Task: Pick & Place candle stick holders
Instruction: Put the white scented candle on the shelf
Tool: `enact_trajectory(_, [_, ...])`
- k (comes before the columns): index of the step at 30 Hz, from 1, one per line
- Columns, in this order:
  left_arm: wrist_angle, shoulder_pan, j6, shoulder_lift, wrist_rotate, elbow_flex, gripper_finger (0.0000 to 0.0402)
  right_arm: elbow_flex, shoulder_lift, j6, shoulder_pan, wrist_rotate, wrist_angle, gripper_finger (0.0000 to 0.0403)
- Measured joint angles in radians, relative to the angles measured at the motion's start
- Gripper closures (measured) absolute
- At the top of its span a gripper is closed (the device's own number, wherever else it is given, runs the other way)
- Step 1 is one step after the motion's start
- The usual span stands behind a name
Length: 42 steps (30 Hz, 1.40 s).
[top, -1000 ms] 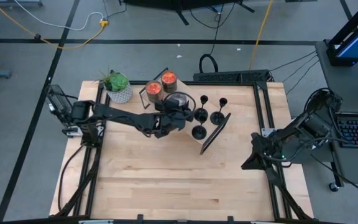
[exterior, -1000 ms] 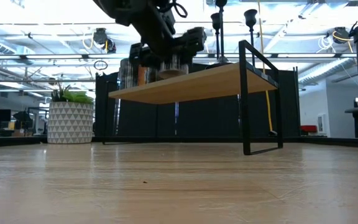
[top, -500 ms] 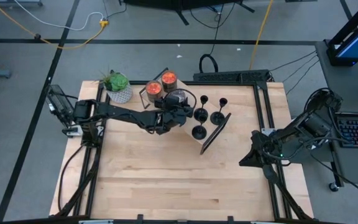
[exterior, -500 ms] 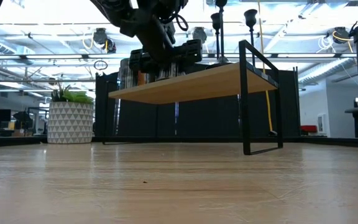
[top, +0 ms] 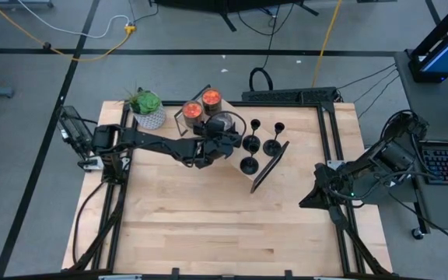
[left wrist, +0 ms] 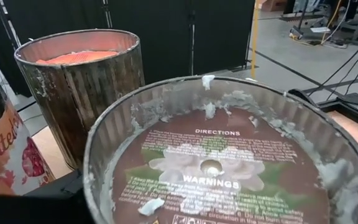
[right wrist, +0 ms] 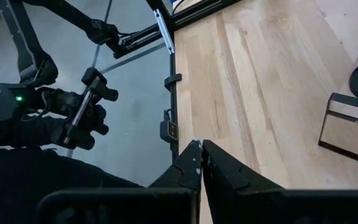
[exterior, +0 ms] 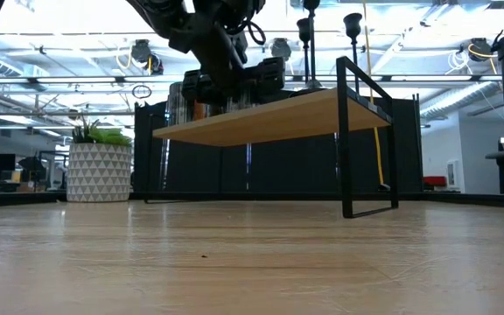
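Observation:
Three black candle stick holders [top: 251, 144] [top: 272, 146] [top: 249, 165] stand on their disc bases on the wooden top of a black-framed shelf [exterior: 269, 118]; their cups [exterior: 307, 26] rise above it in the low view. My left gripper [top: 221, 132] [exterior: 234, 79] reaches level over the shelf, its jaws wide open on either side of an empty ribbed metal jar [left wrist: 222, 162] [top: 222, 124] just left of the holders. The jar stands on the shelf top. My right gripper [right wrist: 201, 149] [top: 308, 204] hovers shut at the table's right edge, holding nothing. My left gripper has the empty jar between its open jaws, coming at it level from the table's left, but the jar fills the wrist view and hides the fingers. Whether they touch its wall I cannot tell.
Two jars of orange candle [top: 193, 111] [top: 211, 99] stand on the shelf's far left part, close behind the empty jar [left wrist: 82, 74]. A potted plant [top: 148, 109] sits at the table's far left corner. The near half of the wooden table [top: 208, 225] is bare.
My left gripper has sunk a little and levelled out over the shelf, bringing the empty jar with it. The jar, tipped and slightly above the shelf top a second ago, now sits down on it. The right arm has kept still.

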Motion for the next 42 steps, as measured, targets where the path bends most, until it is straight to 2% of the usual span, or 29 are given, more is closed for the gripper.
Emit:
enact_trajectory(7, [0.036, 0.000, 0.052, -0.024, -0.001, 0.000, 0.0005, 0.000, 0.000, 0.000, 0.000, 0.001, 0.000, 0.0397])
enact_trajectory(18, [0.128, -0.006, 0.212, -0.091, -0.056, 0.001, 0.0027, 0.000, 0.000, 0.000, 0.000, 0.001, 0.000, 0.0397])
enact_trajectory(31, [0.052, -0.104, 0.341, -0.215, -0.087, 0.001, 0.0043, 0.000, 0.000, 0.000, 0.000, 0.001, 0.000, 0.0397])
enact_trajectory(34, [0.015, -0.155, 0.321, -0.233, -0.087, 0.001, 0.0062, 0.000, 0.000, 0.000, 0.000, 0.002, 0.000, 0.0397])
enact_trajectory(37, [-0.090, -0.212, 0.254, -0.241, -0.090, 0.001, 0.0094, 0.000, 0.000, 0.000, 0.000, 0.001, 0.000, 0.0397])
enact_trajectory(40, [-0.209, -0.256, 0.103, -0.242, -0.071, 0.000, 0.0135, 0.000, 0.000, 0.000, 0.000, 0.001, 0.000, 0.0397])
enact_trajectory(42, [-0.269, -0.277, -0.002, -0.242, -0.020, 0.000, 0.0166, 0.000, 0.000, 0.000, 0.000, 0.001, 0.000, 0.0397])
